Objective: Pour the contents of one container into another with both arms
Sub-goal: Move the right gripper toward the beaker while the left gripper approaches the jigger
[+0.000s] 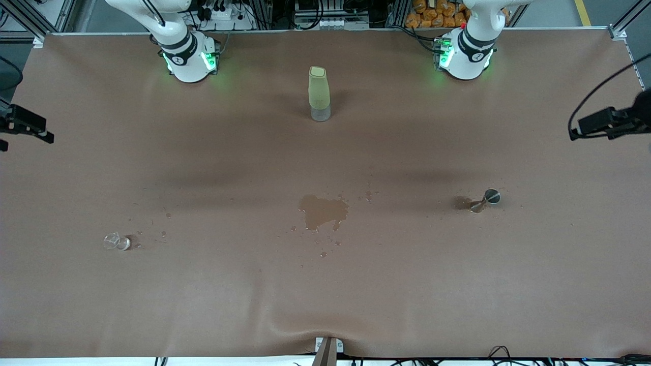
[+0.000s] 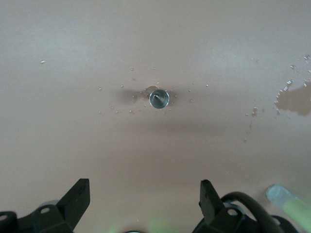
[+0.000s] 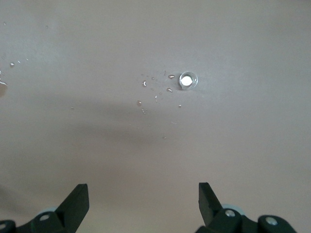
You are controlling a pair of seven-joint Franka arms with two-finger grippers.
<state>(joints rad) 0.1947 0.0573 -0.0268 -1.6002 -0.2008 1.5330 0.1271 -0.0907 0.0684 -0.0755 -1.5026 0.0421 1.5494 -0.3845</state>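
Observation:
A tiny clear cup (image 1: 117,242) stands on the brown table toward the right arm's end, with droplets beside it. In the right wrist view the cup (image 3: 187,80) lies well below my right gripper (image 3: 142,190), which hangs open and empty high over the table. A small shiny metal jigger (image 1: 485,199) stands toward the left arm's end, next to a wet patch. My left gripper (image 2: 145,187) is also open and empty, high over the table, with the jigger (image 2: 159,98) far below it. Both grippers show in the front view.
A tall pale-green bottle (image 1: 319,94) stands between the two arm bases. A brown puddle (image 1: 323,211) with scattered drops lies mid-table. My black grippers (image 1: 25,126) (image 1: 608,123) jut in at both table ends. The table cover bulges at the front edge (image 1: 325,330).

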